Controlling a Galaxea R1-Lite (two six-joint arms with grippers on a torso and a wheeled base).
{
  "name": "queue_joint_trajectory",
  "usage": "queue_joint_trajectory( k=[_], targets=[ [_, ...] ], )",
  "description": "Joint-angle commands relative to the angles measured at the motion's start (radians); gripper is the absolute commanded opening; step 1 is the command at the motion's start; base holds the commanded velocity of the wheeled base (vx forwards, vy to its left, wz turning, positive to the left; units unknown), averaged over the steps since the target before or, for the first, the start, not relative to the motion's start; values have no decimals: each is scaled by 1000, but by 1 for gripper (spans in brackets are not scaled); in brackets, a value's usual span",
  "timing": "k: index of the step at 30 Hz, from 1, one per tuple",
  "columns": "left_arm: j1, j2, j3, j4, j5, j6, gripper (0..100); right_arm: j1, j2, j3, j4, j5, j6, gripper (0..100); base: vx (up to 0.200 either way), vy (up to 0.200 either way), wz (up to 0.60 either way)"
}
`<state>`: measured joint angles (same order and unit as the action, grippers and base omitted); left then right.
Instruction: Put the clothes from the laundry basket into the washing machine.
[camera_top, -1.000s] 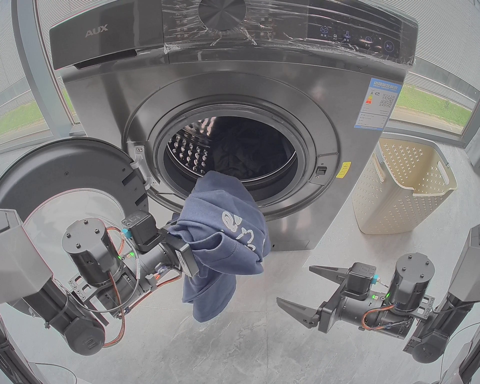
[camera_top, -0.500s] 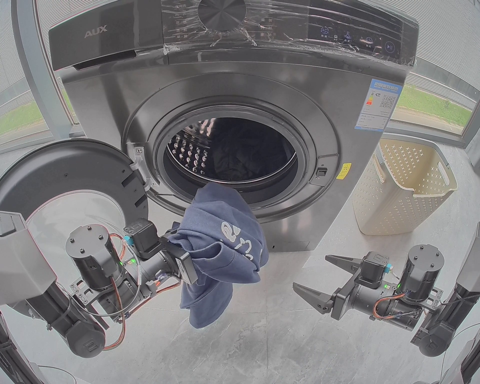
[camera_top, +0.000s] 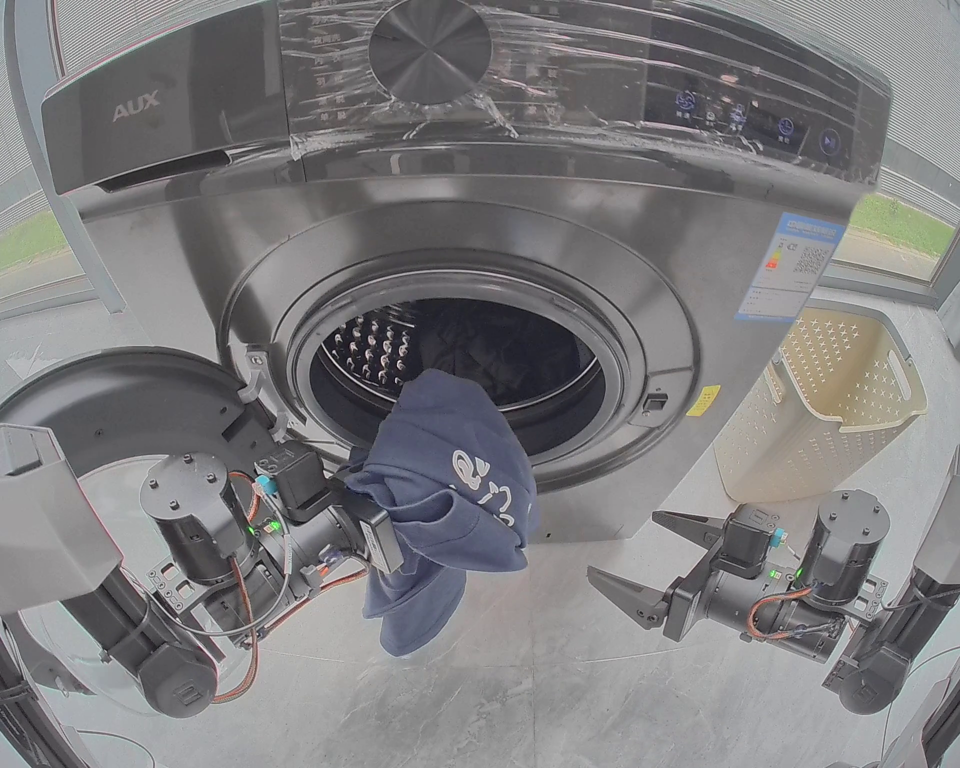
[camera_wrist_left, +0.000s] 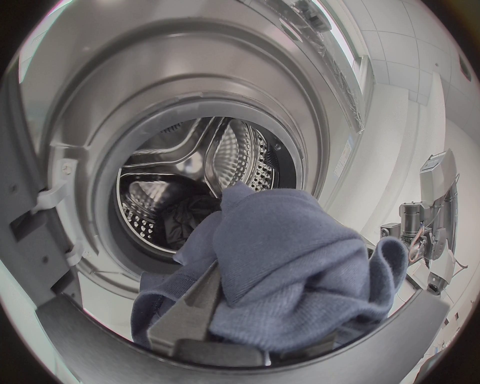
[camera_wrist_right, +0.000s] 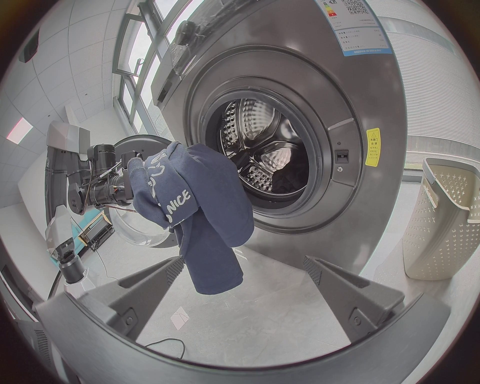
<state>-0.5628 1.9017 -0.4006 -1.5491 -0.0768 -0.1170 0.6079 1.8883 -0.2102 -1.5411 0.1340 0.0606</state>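
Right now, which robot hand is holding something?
The left gripper: it is shut on the navy sweatshirt. The right gripper is open and empty.

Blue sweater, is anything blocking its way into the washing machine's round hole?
No, nothing visible does. The door is swung open to the left, the blue sweater hangs right at the washing machine opening, and dark clothes lie deep inside.

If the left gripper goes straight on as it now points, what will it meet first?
Probably the washer, at its opening's lower rim. The left gripper, shut on the sweater, points into the drum. Depth is unclear: it may clear the rim and reach the dark clothes inside.
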Motion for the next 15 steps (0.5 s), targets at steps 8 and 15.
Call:
queue_joint_trajectory(
  k=[8,15],
  targets=[
    [-23,4,-1,0,2,13,0,10,-6,0,1,1,-1,100,0,0,0],
    [-52,115,-133,0,17,59,0,35,-26,2,1,-2,1,100,0,0,0]
  ],
)
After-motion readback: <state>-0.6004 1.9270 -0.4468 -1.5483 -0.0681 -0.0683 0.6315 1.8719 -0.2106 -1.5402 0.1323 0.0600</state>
